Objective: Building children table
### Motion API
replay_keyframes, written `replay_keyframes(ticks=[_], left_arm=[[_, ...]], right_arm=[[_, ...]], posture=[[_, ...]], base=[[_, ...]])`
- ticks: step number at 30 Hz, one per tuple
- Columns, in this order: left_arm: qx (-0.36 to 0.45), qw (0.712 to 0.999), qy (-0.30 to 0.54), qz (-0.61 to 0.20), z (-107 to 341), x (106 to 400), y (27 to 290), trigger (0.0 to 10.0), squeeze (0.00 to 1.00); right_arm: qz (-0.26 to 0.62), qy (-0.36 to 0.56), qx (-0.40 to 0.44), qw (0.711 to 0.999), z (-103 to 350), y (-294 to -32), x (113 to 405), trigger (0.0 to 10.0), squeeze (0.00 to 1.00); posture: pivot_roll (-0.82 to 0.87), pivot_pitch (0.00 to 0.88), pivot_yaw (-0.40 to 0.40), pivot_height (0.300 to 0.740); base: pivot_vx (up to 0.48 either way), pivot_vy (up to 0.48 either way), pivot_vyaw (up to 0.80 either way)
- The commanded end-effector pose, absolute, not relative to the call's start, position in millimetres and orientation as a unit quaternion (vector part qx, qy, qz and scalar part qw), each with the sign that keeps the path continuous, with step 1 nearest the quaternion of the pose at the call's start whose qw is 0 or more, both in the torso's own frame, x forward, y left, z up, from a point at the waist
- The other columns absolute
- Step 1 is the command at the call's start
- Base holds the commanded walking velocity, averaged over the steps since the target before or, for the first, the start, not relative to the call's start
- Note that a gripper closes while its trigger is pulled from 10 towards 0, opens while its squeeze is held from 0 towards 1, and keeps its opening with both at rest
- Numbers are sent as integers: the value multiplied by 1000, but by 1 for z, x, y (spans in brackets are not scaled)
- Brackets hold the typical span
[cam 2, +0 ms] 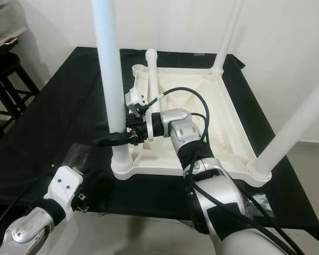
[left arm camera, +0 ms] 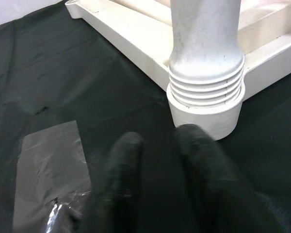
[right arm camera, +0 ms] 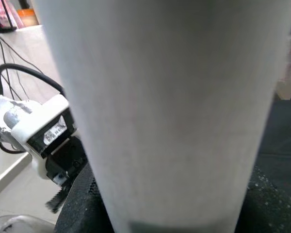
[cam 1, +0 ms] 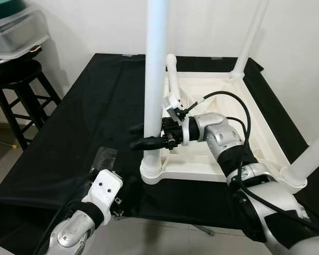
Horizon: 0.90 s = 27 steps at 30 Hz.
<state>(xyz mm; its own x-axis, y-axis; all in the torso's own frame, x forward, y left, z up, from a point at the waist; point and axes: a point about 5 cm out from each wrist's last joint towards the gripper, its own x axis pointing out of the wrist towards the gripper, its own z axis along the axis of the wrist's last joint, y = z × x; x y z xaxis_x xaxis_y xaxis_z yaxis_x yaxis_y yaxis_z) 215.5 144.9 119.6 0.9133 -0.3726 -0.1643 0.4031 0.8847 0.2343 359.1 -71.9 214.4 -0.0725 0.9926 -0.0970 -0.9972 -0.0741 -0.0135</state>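
Note:
A white plastic table top lies upside down on a black cloth. At its near left corner a white leg stands upright in a ribbed socket. My right gripper reaches in from the right, its black fingers shut on this leg just above the socket. Two more legs stand at the far right and near right corners. A loose leg lies slanted inside the top at the far left. My left gripper hovers low by the cloth's front edge, fingers slightly apart, pointing at the socket.
A piece of clear plastic lies on the cloth left of the socket. A black stool carrying a clear lidded container stands at the far left. The white wall is close behind the table.

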Motion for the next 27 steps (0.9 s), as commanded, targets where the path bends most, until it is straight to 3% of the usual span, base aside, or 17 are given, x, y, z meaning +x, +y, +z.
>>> replay_keyframes(ticks=[1,6,8,9,10,11,12,14,22,23,26,27], left_arm=[[131,970,59,-197,118,214,146,0,0],[130,970,57,-198,119,213,146,0,0],[130,970,57,-198,119,213,146,0,0],[130,970,57,-198,120,212,146,0,0],[130,970,57,-198,120,212,146,0,0],[130,970,56,-198,121,212,147,0,0],[130,970,56,-198,121,212,147,0,0],[132,969,55,-200,122,212,149,0,0],[133,971,52,-194,121,213,149,0,0],[134,971,52,-193,121,213,149,0,0],[136,970,51,-193,121,213,149,0,0],[136,970,49,-197,121,213,148,0,0]], right_arm=[[709,40,-31,703,203,-83,360,0,0],[656,46,-26,753,190,-92,351,0,0],[656,46,-26,753,190,-92,351,0,0],[594,54,-15,802,179,-79,344,0,0],[594,54,-15,802,179,-79,344,0,0],[490,98,4,866,158,-64,327,0,0],[490,98,4,866,158,-64,327,0,0],[429,93,-10,899,148,-47,301,0,0],[443,91,-15,892,144,-41,301,0,0],[441,90,-15,893,144,-41,302,10000,0],[440,91,-12,893,146,-41,303,10000,0],[454,89,8,887,151,-41,305,10000,1000]], posture=[[86,76,-29,740],[60,100,-43,740],[60,100,-43,740],[59,110,-47,740],[59,110,-47,740],[62,124,-43,740],[62,124,-43,740],[32,121,-6,740],[49,114,-15,740],[49,114,-15,740],[46,107,-14,740],[46,106,-15,740]], base=[[0,0,0],[0,0,0],[0,0,0],[0,0,0],[0,0,0],[0,0,0],[0,0,0],[0,0,0],[0,0,0],[0,0,0],[0,0,0],[0,0,0]])
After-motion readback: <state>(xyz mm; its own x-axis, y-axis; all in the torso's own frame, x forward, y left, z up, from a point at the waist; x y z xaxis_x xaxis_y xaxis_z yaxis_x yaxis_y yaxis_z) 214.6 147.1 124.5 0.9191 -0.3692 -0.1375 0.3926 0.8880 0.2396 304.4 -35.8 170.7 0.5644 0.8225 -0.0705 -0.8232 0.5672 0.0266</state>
